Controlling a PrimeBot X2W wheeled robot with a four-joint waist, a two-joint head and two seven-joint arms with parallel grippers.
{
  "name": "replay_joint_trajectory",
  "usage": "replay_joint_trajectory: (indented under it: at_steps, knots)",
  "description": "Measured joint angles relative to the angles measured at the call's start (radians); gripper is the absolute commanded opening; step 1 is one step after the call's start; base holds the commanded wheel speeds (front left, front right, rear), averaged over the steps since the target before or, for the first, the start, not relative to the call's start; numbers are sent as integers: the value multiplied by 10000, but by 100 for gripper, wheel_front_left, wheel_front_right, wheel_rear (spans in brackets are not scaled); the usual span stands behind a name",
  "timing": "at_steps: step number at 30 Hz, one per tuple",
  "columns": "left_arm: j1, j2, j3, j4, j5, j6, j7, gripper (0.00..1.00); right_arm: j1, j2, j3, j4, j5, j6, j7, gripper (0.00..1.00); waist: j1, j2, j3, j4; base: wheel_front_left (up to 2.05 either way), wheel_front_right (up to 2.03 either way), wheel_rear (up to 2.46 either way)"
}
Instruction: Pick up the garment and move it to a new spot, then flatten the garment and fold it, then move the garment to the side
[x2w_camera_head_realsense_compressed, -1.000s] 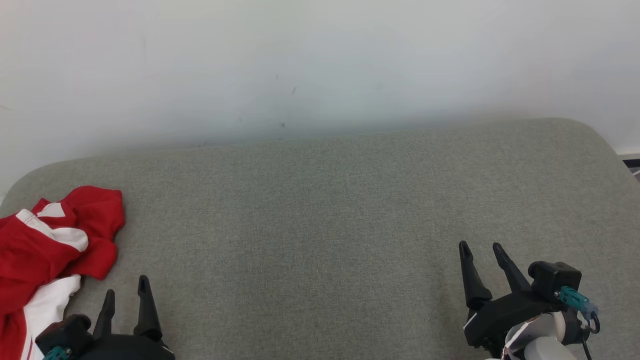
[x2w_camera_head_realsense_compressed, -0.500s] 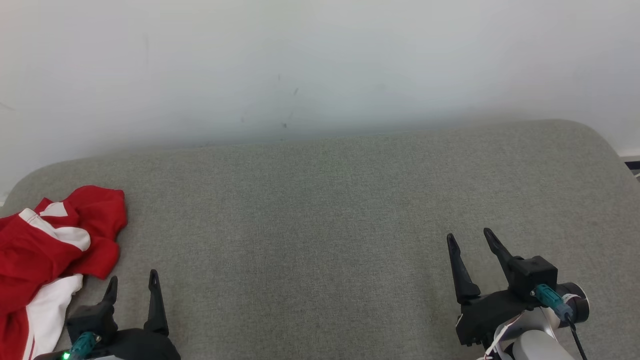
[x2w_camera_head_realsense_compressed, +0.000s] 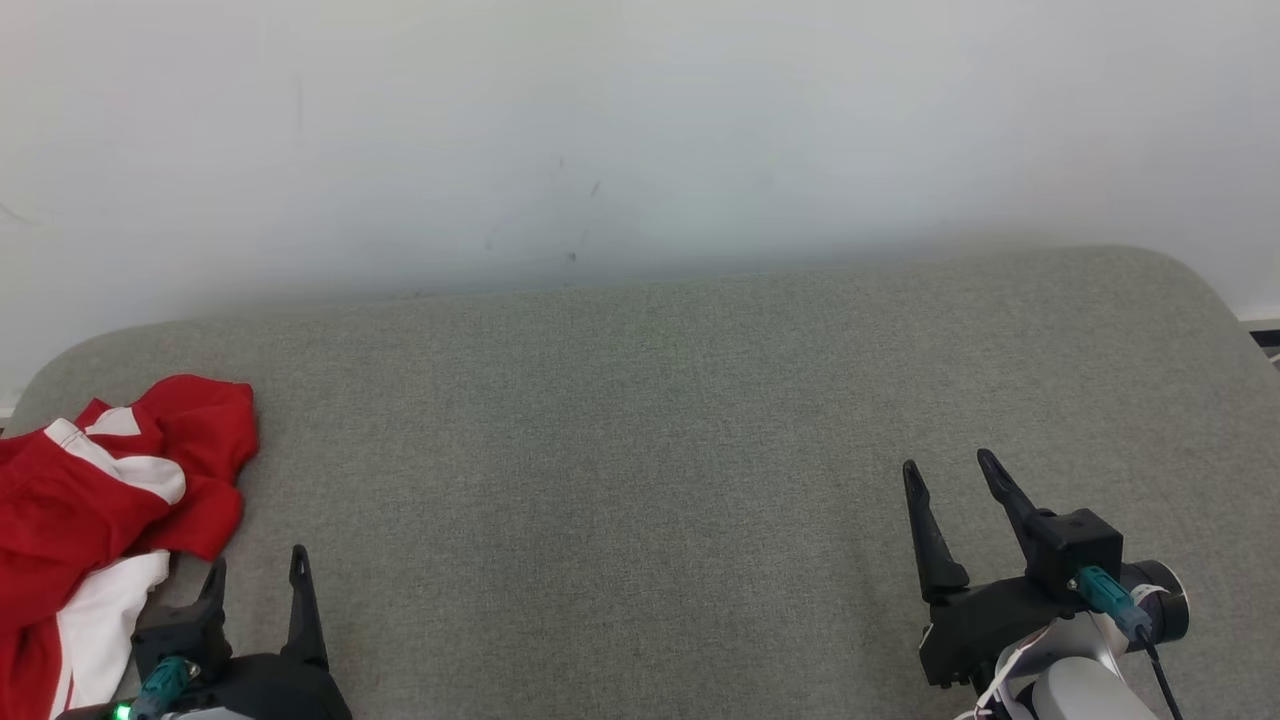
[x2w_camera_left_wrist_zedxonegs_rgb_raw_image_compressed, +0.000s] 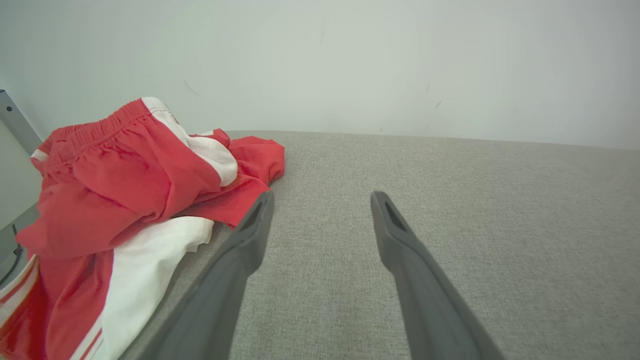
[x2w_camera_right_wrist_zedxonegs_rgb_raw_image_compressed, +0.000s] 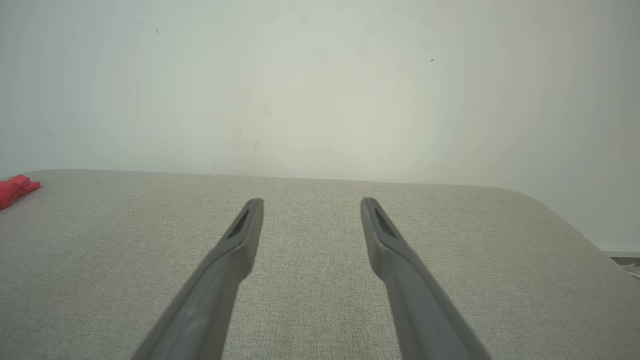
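The red-and-white garment (x2w_camera_head_realsense_compressed: 70, 500) is cut off at the frame edge, just beside the left gripper (x2w_camera_head_realsense_compressed: 257, 558). Both it and the right gripper (x2w_camera_head_realsense_compressed: 946, 460) are seen spread, released, with their 2 fingers apart.

Crumpled red-and-white garment (x2w_camera_left_wrist_zedxonegs_rgb_raw_image_compressed: 125, 190) beside wide-spread left gripper (x2w_camera_left_wrist_zedxonegs_rgb_raw_image_compressed: 322, 196), perhaps touching

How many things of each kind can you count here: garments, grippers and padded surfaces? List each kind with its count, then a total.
Garments: 1, red and white garment
Grippers: 2, left gripper and right gripper
Padded surfaces: 1, grey padded surface
Total: 4
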Motion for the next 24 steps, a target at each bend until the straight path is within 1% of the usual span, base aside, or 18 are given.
replay_joint_trajectory:
  at_steps: [6,12,21,24]
  knots:
    - [3,-35,-29,-82,0,0,165,100,46,-10,-94,-19,6,0,2,100,0,0,-6,49,0,0,0]
    - [-10,-144,-27,-165,-59,0,209,100,253,-33,-217,-29,117,0,2,100,0,0,18,335,0,0,0]
    - [-111,-282,209,-261,-23,0,238,100,248,-12,-174,-56,186,15,0,100,0,0,23,1198,0,0,0]
    - [-133,-284,330,-322,42,0,236,100,221,54,-77,-40,186,102,0,100,0,0,14,1576,0,0,0]
